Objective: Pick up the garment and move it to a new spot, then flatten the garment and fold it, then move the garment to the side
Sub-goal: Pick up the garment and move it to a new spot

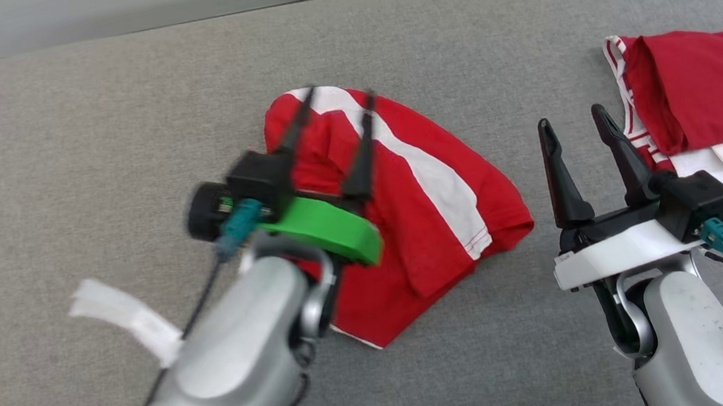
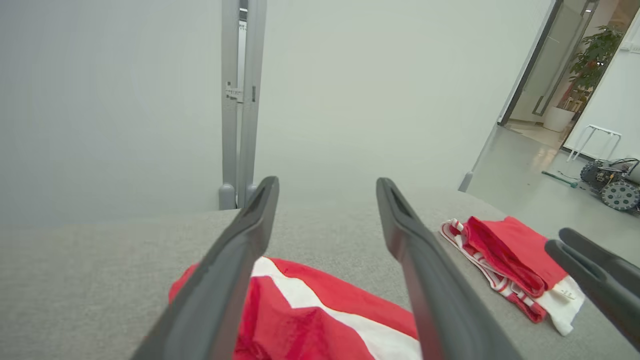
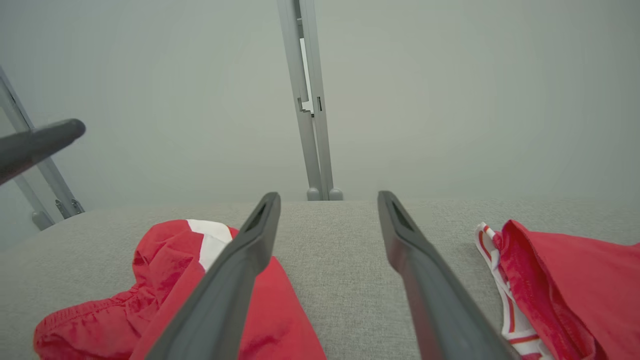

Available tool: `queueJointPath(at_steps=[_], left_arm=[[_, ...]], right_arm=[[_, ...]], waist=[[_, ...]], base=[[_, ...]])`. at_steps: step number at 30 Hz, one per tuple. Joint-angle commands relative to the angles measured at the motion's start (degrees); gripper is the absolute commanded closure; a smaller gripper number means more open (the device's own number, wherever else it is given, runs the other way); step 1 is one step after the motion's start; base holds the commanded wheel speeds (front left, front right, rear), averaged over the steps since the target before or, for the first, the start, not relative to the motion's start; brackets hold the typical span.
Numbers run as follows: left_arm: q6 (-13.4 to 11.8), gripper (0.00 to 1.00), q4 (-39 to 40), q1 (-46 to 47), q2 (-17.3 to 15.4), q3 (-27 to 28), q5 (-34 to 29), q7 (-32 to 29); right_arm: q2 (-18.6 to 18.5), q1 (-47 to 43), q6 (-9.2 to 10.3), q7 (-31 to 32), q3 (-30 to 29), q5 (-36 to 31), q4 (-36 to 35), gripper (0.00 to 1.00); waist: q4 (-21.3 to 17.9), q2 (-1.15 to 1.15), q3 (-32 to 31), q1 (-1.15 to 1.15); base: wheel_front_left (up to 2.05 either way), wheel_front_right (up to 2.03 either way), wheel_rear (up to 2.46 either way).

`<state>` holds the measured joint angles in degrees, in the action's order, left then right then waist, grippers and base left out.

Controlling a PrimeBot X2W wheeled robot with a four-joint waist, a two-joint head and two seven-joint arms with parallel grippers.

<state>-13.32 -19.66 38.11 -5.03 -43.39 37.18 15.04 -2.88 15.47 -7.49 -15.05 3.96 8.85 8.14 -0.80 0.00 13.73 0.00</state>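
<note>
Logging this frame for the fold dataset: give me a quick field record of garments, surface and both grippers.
surface: grey fabric surface
task item: red garment with a white stripe, crumpled at centre, not yet flattened
other item: folded red and white garment, far right, apart from the first
left gripper: open, over the crumpled one, holding nothing
right gripper: open, over bare fabric between the two garments
</note>
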Motion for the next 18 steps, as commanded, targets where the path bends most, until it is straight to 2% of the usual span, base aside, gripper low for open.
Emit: queueJointPath(at_steps=[1,4,9,13,18], left_arm=[[0.5,0.0,1.53,-1.69,-2.05,2.71,-2.48,0.13],[2.21,0.0,5.03,-4.28,-4.87,7.98,-6.98,0.14],[6.97,0.0,9.61,-11.94,-8.5,15.73,-12.38,0.15],[9.8,0.0,12.16,-19.07,-8.1,21.08,-15.54,0.15],[11.74,0.0,13.44,-26.54,-4.59,27.56,-18.49,0.15]], right_arm=[[-0.09,-0.82,0.0,-0.16,0.03,-0.38,0.31,0.0],[-0.15,-1.43,0.0,-0.16,0.64,-0.28,0.81,0.0],[-0.2,-2.92,0.0,-0.16,1.23,0.07,1.43,0.0],[-0.19,-4.28,0.0,-0.17,1.69,0.33,1.82,0.0],[-0.15,-5.85,0.0,-0.17,2.57,0.53,2.39,0.0]], waist=[[1.24,0.0,-1.24,0.0],[1.99,0.0,-1.97,0.0],[2.82,0.0,-3.27,0.0],[3.01,0.0,-3.98,0.0],[2.82,0.0,-4.5,0.0]], base=[[0.0,0.0,0.0],[0.0,0.0,0.0],[0.0,0.0,0.0],[0.0,0.0,0.0],[0.0,0.0,0.0]])
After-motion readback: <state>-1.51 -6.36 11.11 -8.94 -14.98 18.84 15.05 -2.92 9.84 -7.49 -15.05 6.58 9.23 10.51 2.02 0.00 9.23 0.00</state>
